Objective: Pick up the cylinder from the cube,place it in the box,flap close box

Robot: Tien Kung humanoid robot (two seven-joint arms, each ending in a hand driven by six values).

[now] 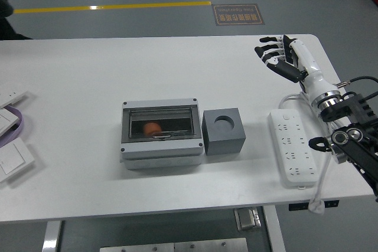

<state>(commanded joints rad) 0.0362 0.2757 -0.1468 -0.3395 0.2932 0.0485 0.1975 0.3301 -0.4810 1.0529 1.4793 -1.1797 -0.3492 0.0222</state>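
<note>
One grey box [160,134] sits mid-frame on the white desk [88,75], its clear flap down over one orange cylinder [152,128]. One grey cube [224,131] touches its right side. One right hand [286,57], fingers [269,49] spread and empty, hovers at the upper-right desk edge above one power strip [289,154].

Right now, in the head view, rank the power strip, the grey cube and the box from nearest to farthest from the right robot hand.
From the right robot hand, at the table's far right:
1. Power strip, right side, below the hand.
2. Grey cube, centre.
3. Box, left of the cube.
</note>
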